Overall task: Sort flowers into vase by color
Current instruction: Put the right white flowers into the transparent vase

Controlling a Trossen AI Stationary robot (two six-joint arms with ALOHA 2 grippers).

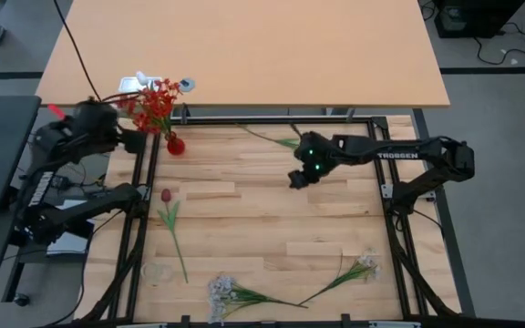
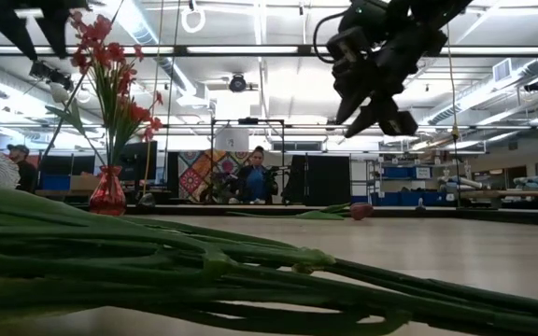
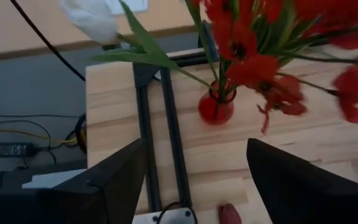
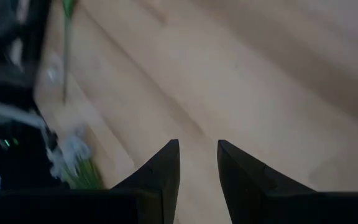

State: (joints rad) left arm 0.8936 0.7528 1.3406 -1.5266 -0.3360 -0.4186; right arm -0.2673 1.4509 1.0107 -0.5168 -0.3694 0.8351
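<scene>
A small red vase stands at the table's far left. It holds red blossoms and one white bloom by their stalks. My left gripper hovers open just left of the vase, with nothing between its fingers. My right gripper hangs above the table's middle, fingers slightly apart and empty. A maroon tulip lies flat at the left. White flower stems lie along the near edge.
A green stem lies near the far edge, behind my right gripper. A black frame runs round the wooden table. In the low view, green stalks fill the foreground and a person sits in the room beyond.
</scene>
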